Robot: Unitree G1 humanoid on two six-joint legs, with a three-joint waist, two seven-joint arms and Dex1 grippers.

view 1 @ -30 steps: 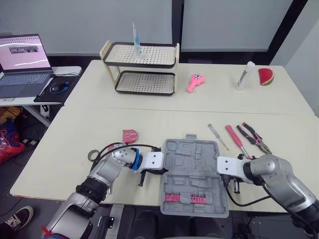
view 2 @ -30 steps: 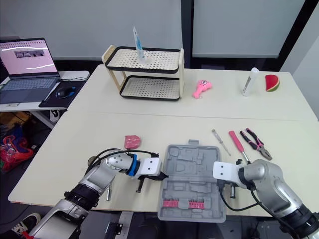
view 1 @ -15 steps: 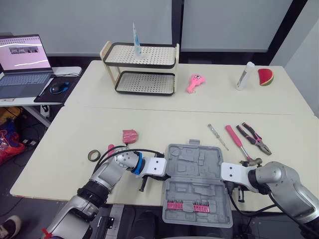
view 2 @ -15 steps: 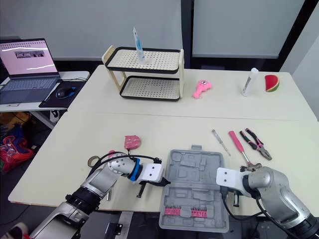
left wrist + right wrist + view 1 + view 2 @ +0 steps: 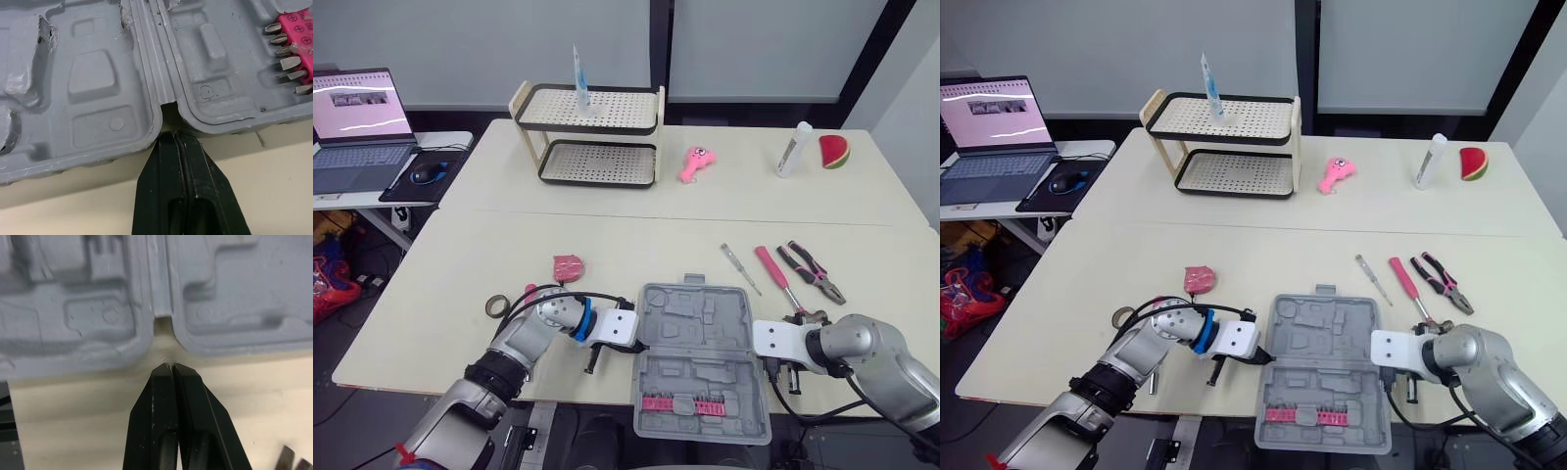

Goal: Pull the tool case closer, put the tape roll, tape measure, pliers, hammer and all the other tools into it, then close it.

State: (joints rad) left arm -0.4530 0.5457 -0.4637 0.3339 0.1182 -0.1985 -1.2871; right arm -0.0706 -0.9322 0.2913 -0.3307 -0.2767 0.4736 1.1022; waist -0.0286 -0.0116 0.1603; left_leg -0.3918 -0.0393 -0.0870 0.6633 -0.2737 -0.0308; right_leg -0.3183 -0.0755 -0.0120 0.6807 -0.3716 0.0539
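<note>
The grey tool case [image 5: 701,360] lies open at the table's front edge. Its near half, holding a pink bit strip [image 5: 680,402], hangs over the edge. My left gripper [image 5: 174,134] is shut, with its tip in the hinge notch on the case's left side. My right gripper [image 5: 170,366] is shut too, with its tip a little short of the notch on the right side. A tape roll [image 5: 496,305] and a pink tape measure [image 5: 569,265] lie left of the case. A screwdriver [image 5: 741,268], a pink-handled hammer [image 5: 774,278] and pliers [image 5: 815,272] lie to its right.
A two-tier rack [image 5: 592,132] stands at the back left. A pink toy [image 5: 694,162], a white bottle [image 5: 795,149] and a watermelon slice [image 5: 835,152] sit along the far table. A laptop [image 5: 357,122] is on a side desk to the left.
The case has slid toward the front edge and slightly right, with both grippers moving beside it. The loose tools have stayed put.
</note>
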